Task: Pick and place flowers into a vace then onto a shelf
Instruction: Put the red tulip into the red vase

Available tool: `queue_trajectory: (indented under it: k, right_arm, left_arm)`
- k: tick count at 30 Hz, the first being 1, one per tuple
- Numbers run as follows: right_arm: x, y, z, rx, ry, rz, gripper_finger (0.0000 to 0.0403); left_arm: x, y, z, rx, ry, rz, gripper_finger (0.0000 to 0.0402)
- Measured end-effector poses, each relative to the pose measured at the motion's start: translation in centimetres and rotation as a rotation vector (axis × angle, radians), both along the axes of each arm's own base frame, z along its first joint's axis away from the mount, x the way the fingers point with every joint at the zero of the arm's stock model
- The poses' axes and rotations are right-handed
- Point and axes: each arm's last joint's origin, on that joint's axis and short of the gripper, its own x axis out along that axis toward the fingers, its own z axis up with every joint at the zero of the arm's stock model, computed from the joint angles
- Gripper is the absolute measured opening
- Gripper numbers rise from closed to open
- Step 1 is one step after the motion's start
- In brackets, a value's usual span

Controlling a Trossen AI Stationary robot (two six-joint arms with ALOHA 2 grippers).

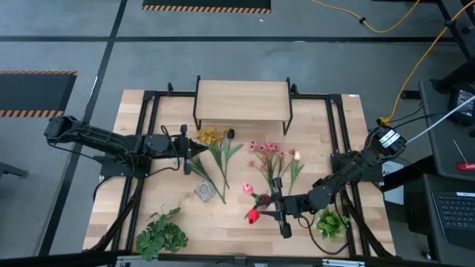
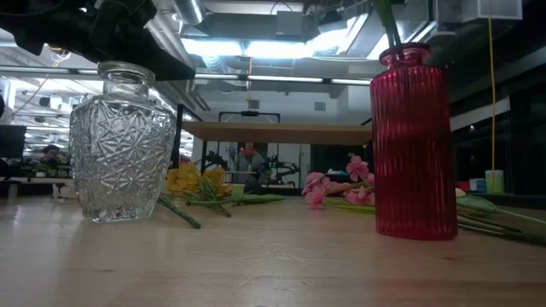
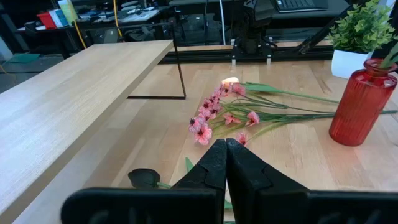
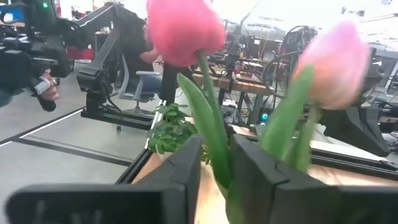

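Loose flowers lie on the table in front of the shelf: yellow ones, pink ones and a dark blossom. The red ribbed vase stands near the table's near edge, with a green stem rising from its mouth. My right gripper is beside the vase, opening around a red-pink tulip. A paler pink tulip stands close by. My left gripper is shut and holds nothing. It hovers over the yellow flowers. My right gripper has the red-pink tulip's green stem between its two fingers, some way below the blossom. It comes about level from the table's right side, its fingers across the stem. The blossom stands past the fingertips. The fingers hide the stem's lower end.
A clear cut-glass vase stands left of the red one. Bushy green plants sit at the near left and near right. Black frame rails run along the table's sides. A person's hand shows in the room beyond.
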Motion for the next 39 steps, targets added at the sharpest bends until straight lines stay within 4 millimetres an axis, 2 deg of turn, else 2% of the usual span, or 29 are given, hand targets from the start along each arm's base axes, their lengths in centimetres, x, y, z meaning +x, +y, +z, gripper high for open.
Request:
queue_trajectory:
  k: [6,18,29,39]
  right_arm:
    - [0.0,0.0,0.0,-0.049,-0.012,-0.004,0.0123]
    - [-0.8,-0.2,1.8,-0.029,-0.037,0.004,0.0124]
    - [-2.3,0.3,3.4,-0.014,-0.051,0.049,0.0124]
    - [-4.0,-0.3,4.6,-0.046,0.05,0.078,0.0124]
  left_arm:
    - [0.0,0.0,0.0,0.0,0.0,0.0,0.0004]
    - [0.0,0.0,0.0,0.0,0.0,-0.001,0.0004]
    - [0.0,0.0,0.0,0.0,0.0,0.0,0.0004]
    - [0.0,0.0,0.0,0.0,0.0,0.0,0.0004]
